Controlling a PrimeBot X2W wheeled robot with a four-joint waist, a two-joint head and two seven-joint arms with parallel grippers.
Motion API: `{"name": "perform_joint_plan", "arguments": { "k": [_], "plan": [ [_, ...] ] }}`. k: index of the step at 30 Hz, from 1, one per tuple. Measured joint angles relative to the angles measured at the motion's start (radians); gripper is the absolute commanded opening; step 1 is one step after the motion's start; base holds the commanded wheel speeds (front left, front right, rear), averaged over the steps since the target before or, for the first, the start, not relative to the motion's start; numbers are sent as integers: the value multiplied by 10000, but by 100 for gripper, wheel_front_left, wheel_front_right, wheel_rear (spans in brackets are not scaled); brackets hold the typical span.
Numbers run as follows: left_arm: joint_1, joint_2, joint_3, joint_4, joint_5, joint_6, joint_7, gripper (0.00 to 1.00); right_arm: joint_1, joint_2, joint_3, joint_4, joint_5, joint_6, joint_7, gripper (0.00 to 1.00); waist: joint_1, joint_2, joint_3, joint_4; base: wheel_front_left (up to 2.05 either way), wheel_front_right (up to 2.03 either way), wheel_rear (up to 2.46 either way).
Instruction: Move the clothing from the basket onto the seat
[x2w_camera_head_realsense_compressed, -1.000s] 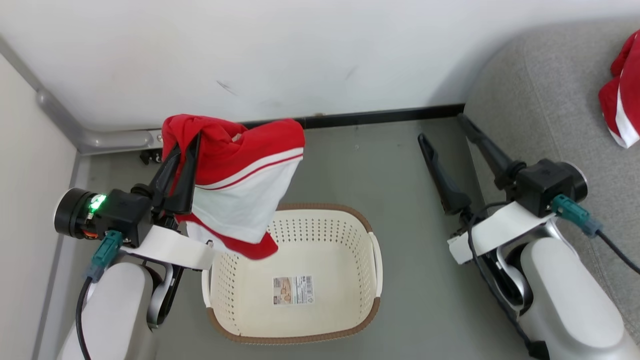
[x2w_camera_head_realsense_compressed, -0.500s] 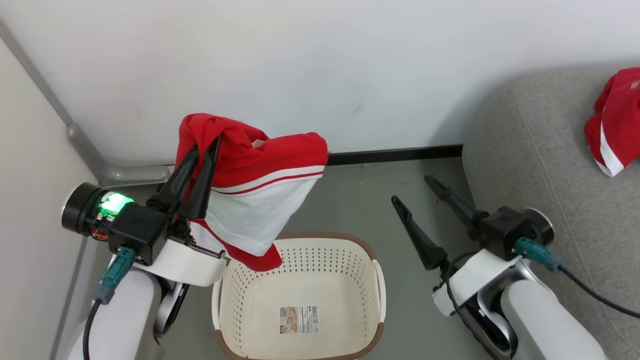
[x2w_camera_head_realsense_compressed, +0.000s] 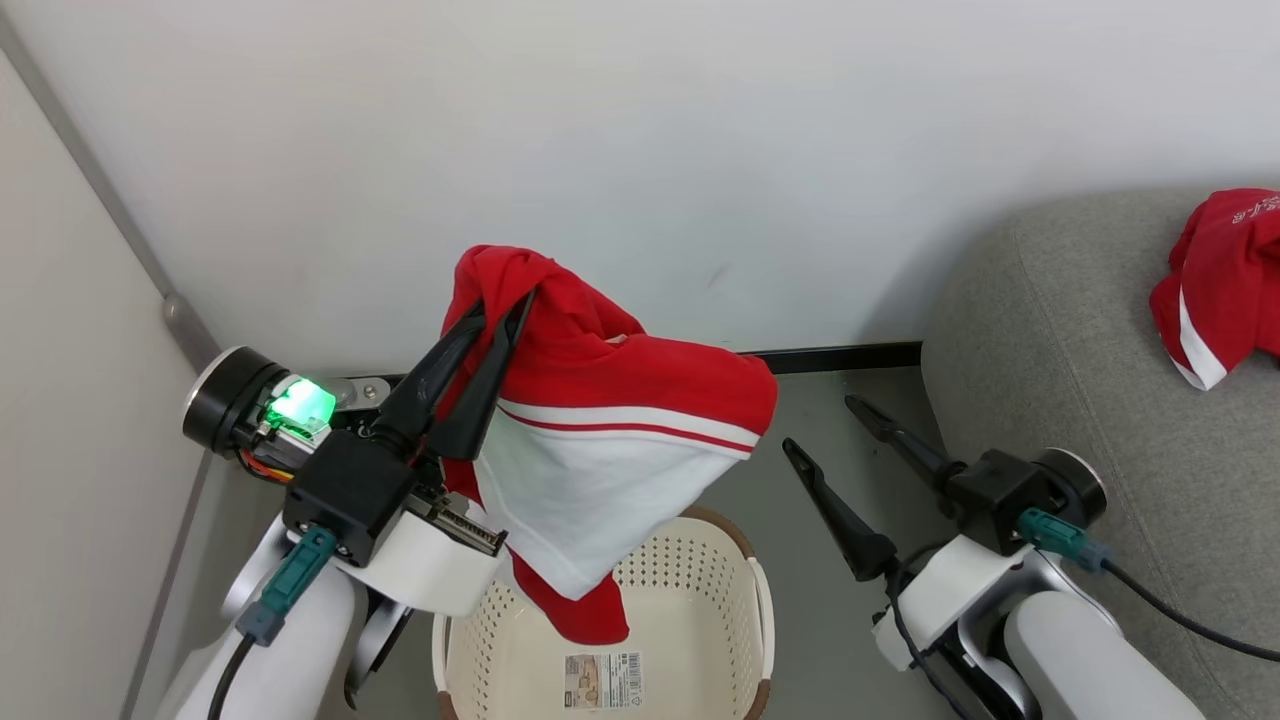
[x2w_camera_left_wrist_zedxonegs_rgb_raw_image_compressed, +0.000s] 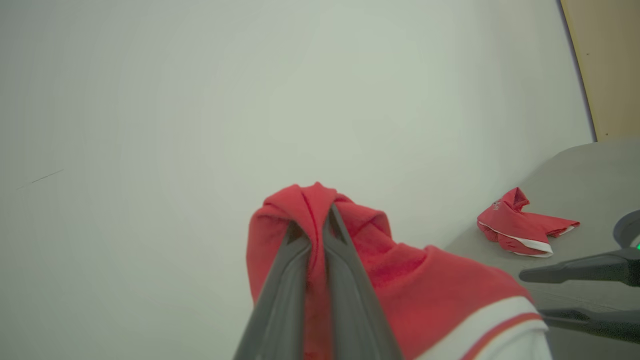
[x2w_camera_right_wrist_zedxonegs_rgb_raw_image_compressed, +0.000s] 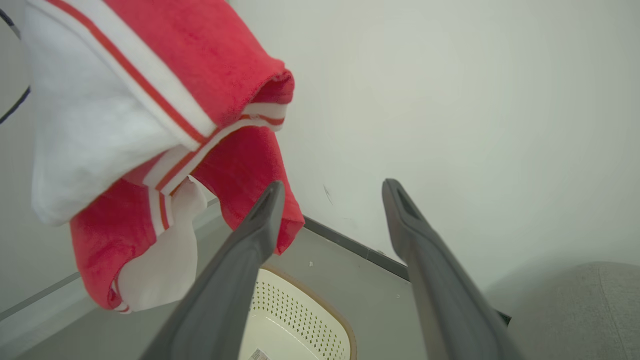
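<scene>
bright, even light — soft shadows, sharp.

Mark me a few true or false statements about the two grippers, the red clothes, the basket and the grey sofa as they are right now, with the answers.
1. The left gripper is shut on a red and white garment. True.
2. The right gripper grips clothing too. False: its fingers stand wide apart with nothing between them.
3. A second red garment lies on the sofa. True.
4. The red and white garment lies inside the basket. False: it hangs in the air from the left gripper, above the basket and apart from it.
</scene>
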Motion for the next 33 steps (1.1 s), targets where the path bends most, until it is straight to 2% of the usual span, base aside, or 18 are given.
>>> {"name": "perform_joint_plan", "arguments": {
  "k": [8, 27, 28, 29, 30, 33],
  "plan": [
    [-27, -35, -391, -711, 63, -121, 295, 0, 105, -58, 600, 8, 167, 2, 2, 100, 0, 0, -50, 31, 0, 0, 0],
    [-254, -155, -1507, -1684, 88, -364, 815, 0, -121, -165, 807, 96, 293, 0, 2, 100, 0, 0, 3, 198, 0, 0, 0],
    [-264, -165, -1544, -1718, 88, -382, 861, 0, -121, -165, 865, 107, 347, 2, 2, 97, 0, 0, 14, 204, 0, 0, 0],
    [-270, -167, -1569, -1747, 88, -424, 863, 0, -121, -161, 915, 132, 372, 2, 2, 40, 0, 0, 24, 209, 0, 0, 0],
    [-276, -165, -1590, -1762, 88, -443, 888, 0, -122, -173, 997, 159, 397, 0, 0, 0, 0, 0, 33, 214, 0, 0, 0],
    [-282, -163, -1618, -1762, 88, -445, 993, 0, -122, -182, 1164, 230, 453, 2, 2, 0, 0, 0, 61, 221, 0, 0, 0]
  ]
}}
